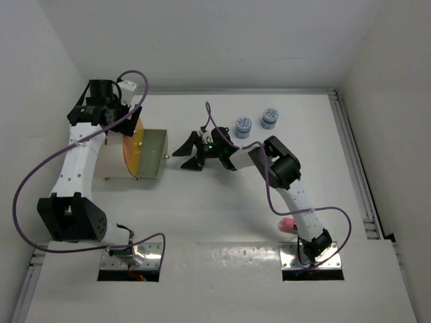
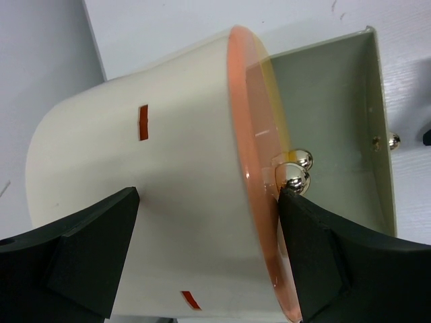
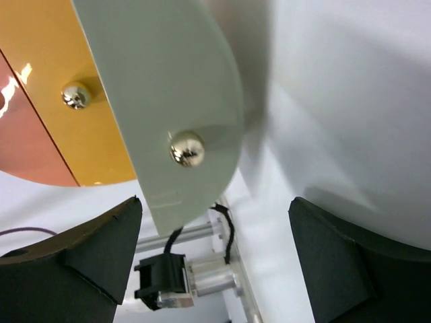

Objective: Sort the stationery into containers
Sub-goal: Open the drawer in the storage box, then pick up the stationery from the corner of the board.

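Observation:
The cream drum [image 1: 113,165] lies on its side at the left, orange face [image 1: 134,145] turned right. One grey-green drawer [image 1: 152,155] stands pulled out of it. My left gripper [image 1: 126,111] is open over the drum's top. In the left wrist view the left gripper [image 2: 207,195] straddles the orange rim [image 2: 252,134], its right finger against a shiny knob [image 2: 294,178]. My right gripper [image 1: 190,151] is open and empty just right of the drawer. The drawer's knob [image 3: 186,148] sits ahead of the right gripper [image 3: 215,202]. Two blue-and-white round pieces [image 1: 243,125] [image 1: 270,117] stand behind. A pink cylinder [image 1: 287,224] lies by the right arm's base.
White walls close in the table at the left, back and right. A metal rail [image 1: 357,175] runs along the right edge. Purple cables [image 1: 27,195] loop off both arms. The mounting plates [image 1: 135,256] sit at the near edge.

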You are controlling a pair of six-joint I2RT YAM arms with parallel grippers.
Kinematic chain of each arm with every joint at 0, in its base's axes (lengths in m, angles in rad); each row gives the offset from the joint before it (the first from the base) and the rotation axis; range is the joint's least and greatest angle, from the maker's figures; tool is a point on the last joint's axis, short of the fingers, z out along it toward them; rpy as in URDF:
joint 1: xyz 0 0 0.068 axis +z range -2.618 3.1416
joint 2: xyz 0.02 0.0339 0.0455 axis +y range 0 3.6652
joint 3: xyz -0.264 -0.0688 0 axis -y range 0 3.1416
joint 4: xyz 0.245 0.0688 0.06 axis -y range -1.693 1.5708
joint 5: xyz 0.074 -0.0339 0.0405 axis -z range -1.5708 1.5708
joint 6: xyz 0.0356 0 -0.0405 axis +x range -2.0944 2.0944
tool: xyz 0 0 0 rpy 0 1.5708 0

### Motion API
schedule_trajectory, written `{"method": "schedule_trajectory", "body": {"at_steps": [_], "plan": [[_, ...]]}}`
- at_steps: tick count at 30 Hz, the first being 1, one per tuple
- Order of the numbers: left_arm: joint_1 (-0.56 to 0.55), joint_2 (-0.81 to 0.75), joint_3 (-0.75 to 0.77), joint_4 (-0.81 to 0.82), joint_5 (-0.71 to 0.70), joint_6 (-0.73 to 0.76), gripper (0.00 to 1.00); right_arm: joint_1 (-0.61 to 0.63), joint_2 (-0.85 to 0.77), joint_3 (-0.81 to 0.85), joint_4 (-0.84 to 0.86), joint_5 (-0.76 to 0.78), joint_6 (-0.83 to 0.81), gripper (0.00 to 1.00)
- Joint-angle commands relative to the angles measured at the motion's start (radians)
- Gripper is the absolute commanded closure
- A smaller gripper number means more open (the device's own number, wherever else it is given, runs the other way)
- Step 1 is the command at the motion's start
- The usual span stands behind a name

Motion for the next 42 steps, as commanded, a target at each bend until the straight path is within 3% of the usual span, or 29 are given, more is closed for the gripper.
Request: {"method": "schedule_trajectory", "body": {"at_steps": [1,13,14,16,17,19,22,23,27,30,33,42], "plan": [[0.022,0.01,-0.027,-0.157,0.161,-0.038,0.11,-0.032,-0.101,-0.05,-0.062,-0.016,-0.101,0.11],[-0.034,-0.205,0.092,0.039,0.264,-0.027,0.1,-0.056,-0.31,-0.083,-0.417,-0.03,-0.531,0.15],[-0.037,-0.215,0.103,0.056,0.261,-0.026,0.1,-0.064,-0.357,-0.081,-0.469,-0.025,-0.631,0.17],[-0.075,-0.215,0.164,0.07,0.25,-0.027,0.1,-0.084,-0.413,-0.075,-0.659,-0.016,-0.764,0.19],[-0.086,-0.206,0.189,0.049,0.244,-0.03,0.1,-0.09,-0.461,-0.071,-0.74,-0.001,-0.922,0.25],[-0.148,-0.176,0.247,0.0,0.232,-0.026,0.1,-0.128,-0.527,-0.06,-1.079,0.049,-1.131,0.39],[-0.199,-0.178,0.24,-0.013,0.207,-0.032,0.1,-0.209,-0.6,-0.098,-1.284,0.111,-1.296,0.48],[-0.23,-0.184,0.232,-0.002,0.192,-0.033,0.1,-0.228,-0.63,-0.118,-1.397,0.172,-1.423,0.5],[-0.276,-0.216,0.195,0.003,0.146,-0.04,0.1,-0.314,-0.807,-0.245,-1.64,0.403,-1.721,0.45],[-0.285,-0.227,0.185,0.003,0.141,-0.044,0.1,-0.341,-0.911,-0.363,-1.727,0.599,-1.862,0.35],[-0.293,-0.232,0.184,-0.003,0.14,-0.044,0.1,-0.387,-0.983,-0.466,-1.781,0.72,-1.951,0.32],[-0.296,-0.25,0.155,-0.01,0.134,-0.053,0.1,-0.412,-1.172,-0.724,-1.734,0.809,-1.985,0.3]]}}
